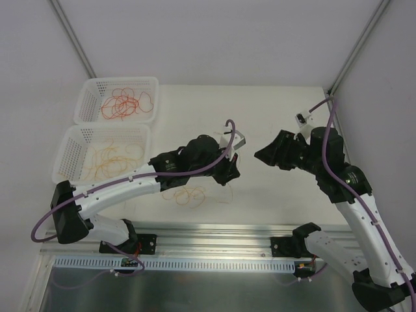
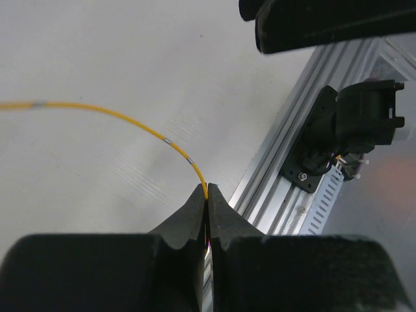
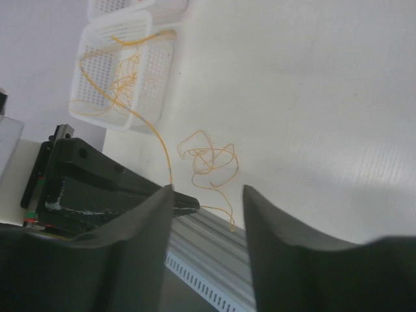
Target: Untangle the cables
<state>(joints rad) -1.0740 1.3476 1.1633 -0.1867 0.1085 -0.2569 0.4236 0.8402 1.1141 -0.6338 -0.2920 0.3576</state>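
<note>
While our left gripper (image 2: 207, 195) clamps thin yellow-orange wire cable (image 2: 130, 120), we see right gripper (image 3: 208, 192) released; loose wire tangle (image 1: 188, 195) on white table (image 1: 279, 195).

Readable text: none in any view.
Left arm joint (image 1: 170, 166): pale marks on the dark housing, too small to read.
Yellow cable (image 2: 130, 122): short grey bands along it, no legible letters or digits.

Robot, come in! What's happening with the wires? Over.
Left claw shut on yellow cable. Right claw open. Loose tangle on table. Nothing blocking.
</note>
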